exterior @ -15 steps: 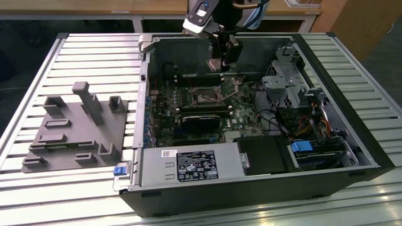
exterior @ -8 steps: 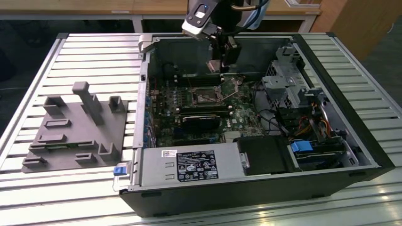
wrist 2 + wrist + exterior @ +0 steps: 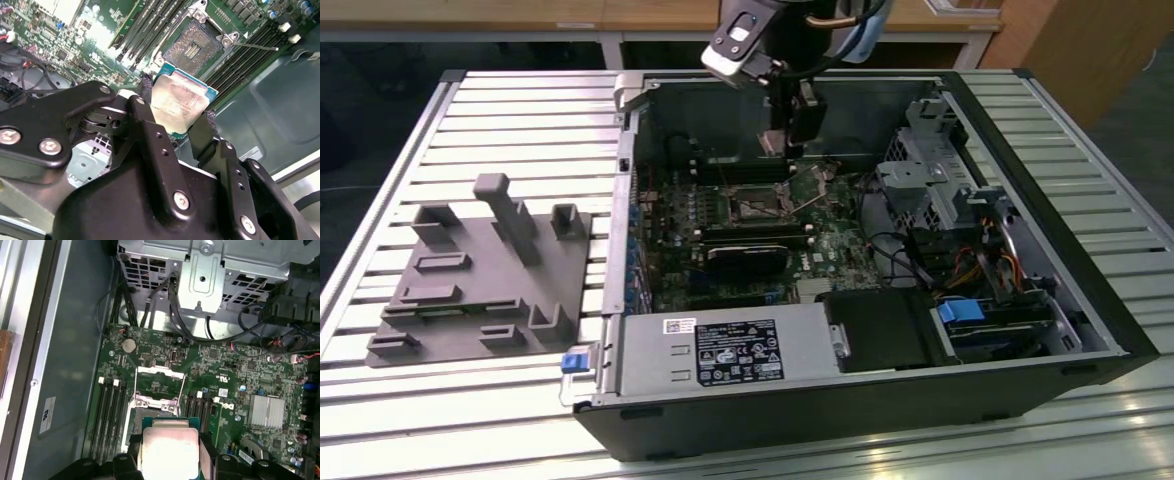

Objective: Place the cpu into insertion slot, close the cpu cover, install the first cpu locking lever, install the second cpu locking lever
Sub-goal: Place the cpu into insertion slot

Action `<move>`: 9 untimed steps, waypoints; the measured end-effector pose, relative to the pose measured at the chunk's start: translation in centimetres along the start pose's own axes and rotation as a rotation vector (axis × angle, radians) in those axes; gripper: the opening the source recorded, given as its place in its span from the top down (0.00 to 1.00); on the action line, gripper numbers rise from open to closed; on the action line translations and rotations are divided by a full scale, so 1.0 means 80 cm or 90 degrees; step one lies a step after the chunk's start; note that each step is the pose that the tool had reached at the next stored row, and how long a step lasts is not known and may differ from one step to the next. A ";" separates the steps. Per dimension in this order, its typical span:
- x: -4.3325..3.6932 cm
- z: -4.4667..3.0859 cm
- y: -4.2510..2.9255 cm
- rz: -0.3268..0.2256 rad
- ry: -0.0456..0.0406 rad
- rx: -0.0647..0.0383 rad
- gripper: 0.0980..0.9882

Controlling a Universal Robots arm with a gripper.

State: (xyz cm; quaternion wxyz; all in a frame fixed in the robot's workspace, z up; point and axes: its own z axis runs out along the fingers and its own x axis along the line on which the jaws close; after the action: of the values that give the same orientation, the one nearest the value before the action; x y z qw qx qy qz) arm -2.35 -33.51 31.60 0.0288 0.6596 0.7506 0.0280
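Between our jaws, pinched at two opposite edges, we hold the cpu (image 3: 180, 102) above the motherboard (image 3: 100, 35); just beyond its far edge we see the insertion slot (image 3: 197, 47), bare and turned roughly the same way.

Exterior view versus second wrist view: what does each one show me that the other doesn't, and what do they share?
Exterior view: the whole open computer case, its grey power supply box, and a grey moulded fixture on the slatted table. Second wrist view: the cpu close up, clamped in the claw between its black fingers. Shared: the green motherboard, the insertion slot and the claw.
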 end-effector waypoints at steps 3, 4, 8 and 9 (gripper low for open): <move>0.000 0.0019 -0.0015 0.010 -0.0008 0.000 0.51; 0.000 0.0024 -0.0023 0.012 -0.0010 0.000 0.51; 0.001 0.0041 -0.0041 0.017 -0.0015 0.000 0.51; 0.001 0.0045 -0.0042 0.018 -0.0015 0.000 0.51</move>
State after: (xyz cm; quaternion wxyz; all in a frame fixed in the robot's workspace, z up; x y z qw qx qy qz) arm -2.66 -33.50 31.21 0.0292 0.6703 0.7410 0.0276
